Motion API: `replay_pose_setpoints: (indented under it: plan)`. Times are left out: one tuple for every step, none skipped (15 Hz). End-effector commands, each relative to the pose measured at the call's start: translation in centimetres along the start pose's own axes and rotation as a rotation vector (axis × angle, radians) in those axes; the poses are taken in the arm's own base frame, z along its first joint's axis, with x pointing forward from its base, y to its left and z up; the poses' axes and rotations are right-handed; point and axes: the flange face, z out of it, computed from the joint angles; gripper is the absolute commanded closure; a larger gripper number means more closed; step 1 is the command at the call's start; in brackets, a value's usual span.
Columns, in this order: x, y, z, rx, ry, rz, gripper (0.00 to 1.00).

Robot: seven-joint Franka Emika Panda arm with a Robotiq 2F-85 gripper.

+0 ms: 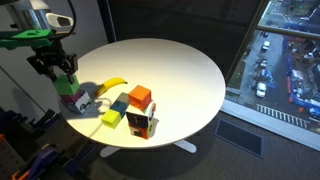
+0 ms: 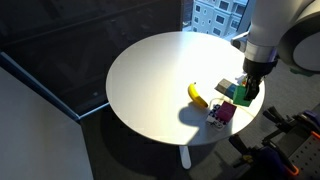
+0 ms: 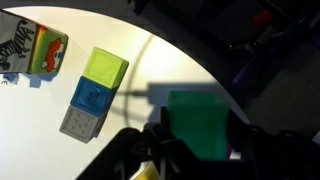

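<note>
Far left, at the table's (image 1: pixel 170 60) edge: the end effector (image 1: pixel 62 75) is closed about halfway on a green plastic cube (image 3: pixel 200 122), pinched on two opposite faces. It hangs just over a magenta block (image 1: pixel 73 101); contact between them cannot be told.

Right of that lies a yellow banana (image 1: pixel 112 86), then a blue cube (image 1: pixel 120 103) and a lime-yellow cube (image 1: pixel 110 118). Further right are an orange cube (image 1: pixel 140 95) and a printed cardboard box (image 1: pixel 141 123).

Judgement: the hold looks square. Handling goes best slow and vertical with the green cube level, since the table rim is close and a sideways nudge could tip the magenta block off.
</note>
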Motion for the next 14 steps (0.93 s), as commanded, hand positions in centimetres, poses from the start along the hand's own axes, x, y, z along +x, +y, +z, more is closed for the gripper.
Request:
replay_pose_setpoints:
  plan:
    - [-0.5, -1.1, -0.8, -0.026, 0.018, -0.015, 0.7]
    - [-0.5, -1.3, -0.8, -0.026, 0.02, -0.011, 0.7]
    - [-0.5, -1.4, -0.8, -0.026, 0.021, -0.006, 0.7]
    - [-0.4, -1.6, -0.8, -0.027, 0.028, 0.006, 0.7]
    - [-0.3, -1.7, -0.8, -0.026, 0.033, 0.018, 0.7]
    - [-0.1, -1.7, -0.8, -0.023, 0.035, 0.029, 0.7]
    - [0.0, -1.8, -0.7, -0.02, 0.038, 0.042, 0.7]
    - [0.1, -2.0, -0.7, -0.019, 0.044, 0.057, 0.7]
    - [0.2, -2.0, -0.7, -0.019, 0.051, 0.074, 0.7]
    - [0.3, -2.1, -0.7, -0.02, 0.058, 0.085, 0.7]
    - [0.3, -2.2, -0.7, -0.02, 0.065, 0.096, 0.7]
    - [0.4, -2.3, -0.7, -0.021, 0.071, 0.107, 0.7]
    - [0.4, -2.3, -0.7, -0.022, 0.077, 0.116, 0.7]
    - [0.5, -2.4, -0.7, -0.022, 0.083, 0.123, 0.7]
